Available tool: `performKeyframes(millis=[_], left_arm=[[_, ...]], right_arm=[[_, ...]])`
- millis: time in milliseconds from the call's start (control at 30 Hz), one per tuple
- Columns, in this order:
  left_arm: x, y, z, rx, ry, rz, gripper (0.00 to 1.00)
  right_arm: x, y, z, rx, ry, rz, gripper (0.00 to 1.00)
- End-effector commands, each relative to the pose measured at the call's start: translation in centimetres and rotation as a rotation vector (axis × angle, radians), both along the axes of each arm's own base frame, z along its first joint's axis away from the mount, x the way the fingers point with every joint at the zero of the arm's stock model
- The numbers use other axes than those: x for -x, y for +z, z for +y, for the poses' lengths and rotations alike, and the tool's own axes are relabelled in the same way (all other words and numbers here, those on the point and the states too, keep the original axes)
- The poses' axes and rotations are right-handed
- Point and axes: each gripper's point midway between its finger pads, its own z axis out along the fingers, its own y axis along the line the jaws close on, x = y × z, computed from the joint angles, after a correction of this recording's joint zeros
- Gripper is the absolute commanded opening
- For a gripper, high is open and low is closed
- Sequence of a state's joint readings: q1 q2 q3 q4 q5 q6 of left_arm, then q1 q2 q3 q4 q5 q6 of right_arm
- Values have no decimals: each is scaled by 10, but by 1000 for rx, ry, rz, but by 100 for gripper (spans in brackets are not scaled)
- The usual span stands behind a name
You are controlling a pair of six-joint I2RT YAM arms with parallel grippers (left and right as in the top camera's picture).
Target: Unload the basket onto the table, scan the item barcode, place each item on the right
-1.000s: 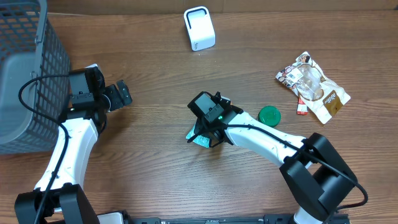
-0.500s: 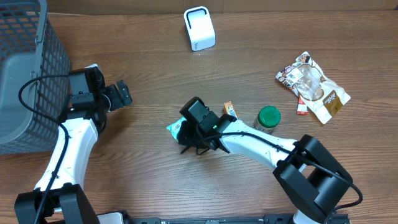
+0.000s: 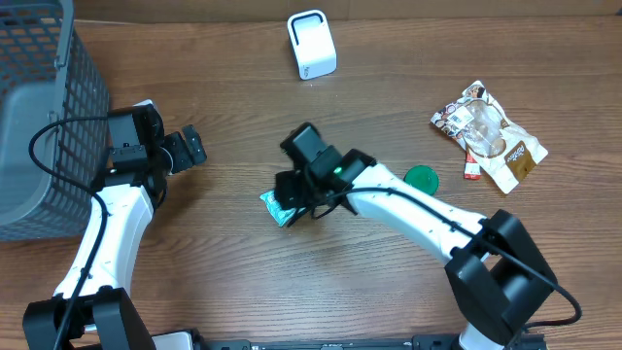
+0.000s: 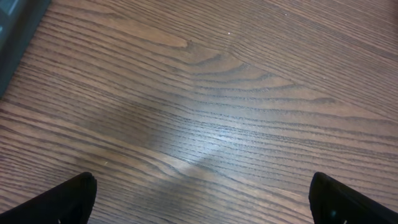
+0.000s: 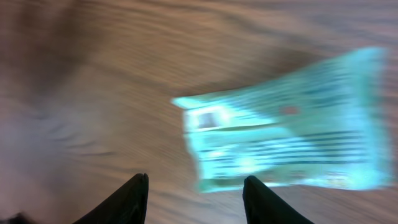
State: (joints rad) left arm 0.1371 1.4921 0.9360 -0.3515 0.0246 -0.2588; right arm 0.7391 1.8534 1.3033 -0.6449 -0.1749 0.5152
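Observation:
A teal packet [image 3: 276, 208] lies on the wood just left of the table's middle. In the right wrist view the packet [image 5: 292, 143] is motion-blurred, showing printed lines and a small square mark. My right gripper [image 3: 296, 192] hovers over its right end, and in the right wrist view the right gripper [image 5: 196, 186] is open, the packet lying just beyond the fingertips [image 5: 252, 186] rather than between them. The white scanner [image 3: 311, 45] stands at the far edge. My left gripper [image 3: 187, 148] is open over bare wood near the basket, with the left gripper [image 4: 202, 208] holding nothing.
A grey mesh basket [image 3: 44, 117] fills the far left. A jar with a green lid [image 3: 422, 179] stands beside my right arm. Crumpled snack bags [image 3: 491, 136] and a small red item [image 3: 471, 171] lie at the right.
My right gripper has travelled left from the table's middle, taking the teal packet along, and its jaws have widened. The packet now lies further left. The left arm has not moved.

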Motion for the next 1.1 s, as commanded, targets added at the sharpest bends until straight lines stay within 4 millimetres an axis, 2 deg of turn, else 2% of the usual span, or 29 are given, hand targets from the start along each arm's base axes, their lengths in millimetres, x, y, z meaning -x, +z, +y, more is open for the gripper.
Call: performKeyframes(millis=[0, 233, 533, 600, 667, 733, 900, 933, 967, 1033, 1067], left_arm=[[-5, 12, -1, -10, -3, -31, 100], [-5, 12, -1, -10, -3, -31, 100], [-6, 13, -3, -1, -7, -37, 100], [2, 7, -16, 75, -31, 2, 100], [23, -5, -44, 222, -100, 96, 100], [40, -10, -62, 314, -143, 165, 100], [68, -30, -86, 383, -193, 284, 100], [72, -34, -89, 383, -202, 298, 93], [75, -38, -93, 380, -219, 312, 67], [80, -45, -102, 375, -250, 337, 23], [81, -47, -106, 375, -263, 348, 13]], right_arm=[[-25, 7, -30, 73, -48, -77, 51], [-29, -6, -54, 104, -92, -38, 52], [-25, -19, -57, 125, -92, -12, 52], [-25, -19, -57, 126, -91, -12, 52], [-24, -19, -58, 127, -91, -10, 52], [-24, -19, -58, 127, -91, -9, 51], [-23, -19, -57, 121, -92, -3, 52], [-23, -19, -57, 121, -92, -3, 51], [-23, -19, -57, 121, -92, -3, 51], [-21, -20, -55, 113, -86, 9, 52], [-19, -20, -53, 103, -80, 20, 52]])
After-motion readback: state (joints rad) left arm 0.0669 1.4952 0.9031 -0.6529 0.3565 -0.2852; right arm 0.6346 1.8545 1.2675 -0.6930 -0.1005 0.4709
